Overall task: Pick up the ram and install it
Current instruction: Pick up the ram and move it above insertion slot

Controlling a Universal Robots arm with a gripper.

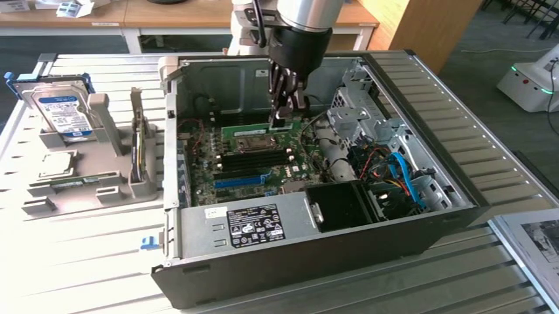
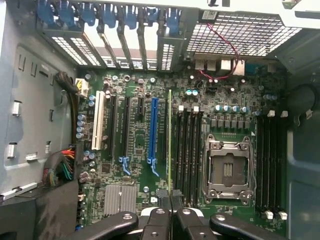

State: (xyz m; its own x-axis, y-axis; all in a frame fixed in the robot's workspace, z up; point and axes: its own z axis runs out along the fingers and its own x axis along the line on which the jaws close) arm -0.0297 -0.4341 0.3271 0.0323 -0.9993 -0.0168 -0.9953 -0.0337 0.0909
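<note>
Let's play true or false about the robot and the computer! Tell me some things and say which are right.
1. The fingers are shut on the ram, a thin green stick. True.
2. The hard drive sits inside the computer case. False: it stands in the grey holder outside the case, on the exterior view's left.
3. The motherboard has a long blue slot. True.
4. The computer case is closed, so nothing inside shows. False: its side is open, and the motherboard and cables are in plain sight.
</note>
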